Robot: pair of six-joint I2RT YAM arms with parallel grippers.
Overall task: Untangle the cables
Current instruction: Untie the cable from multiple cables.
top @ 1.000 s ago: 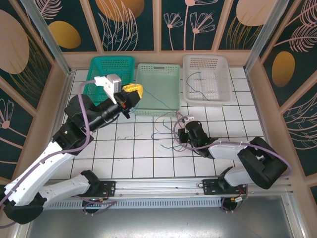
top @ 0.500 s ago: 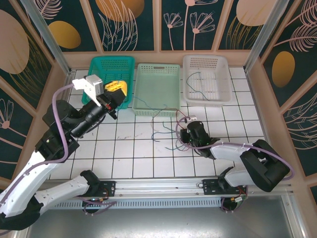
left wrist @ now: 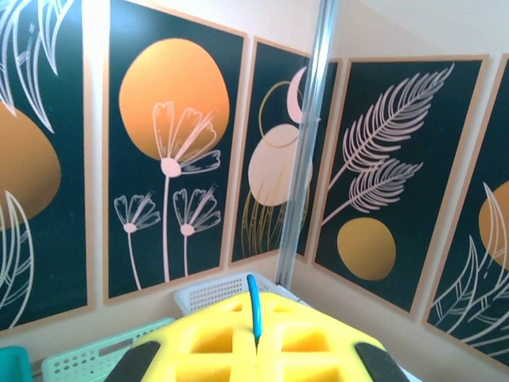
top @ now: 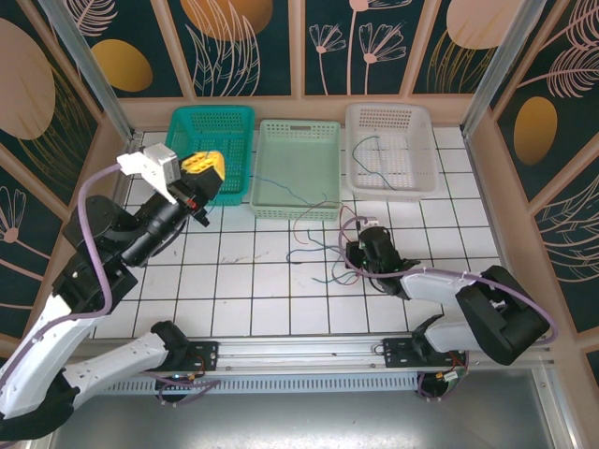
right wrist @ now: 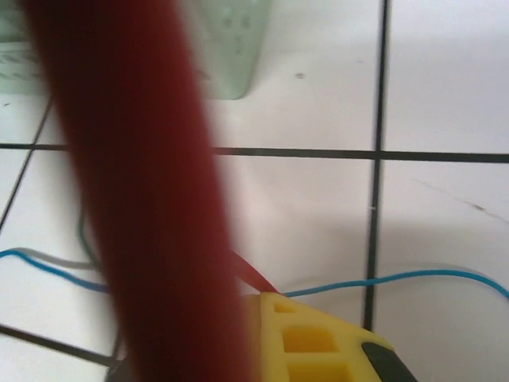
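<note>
No legible text, labels or numbers anywhere.

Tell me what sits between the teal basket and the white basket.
In the top view, a pale green basket stands between the teal basket and the white basket, all in one row. A thin cable runs across it.
</note>
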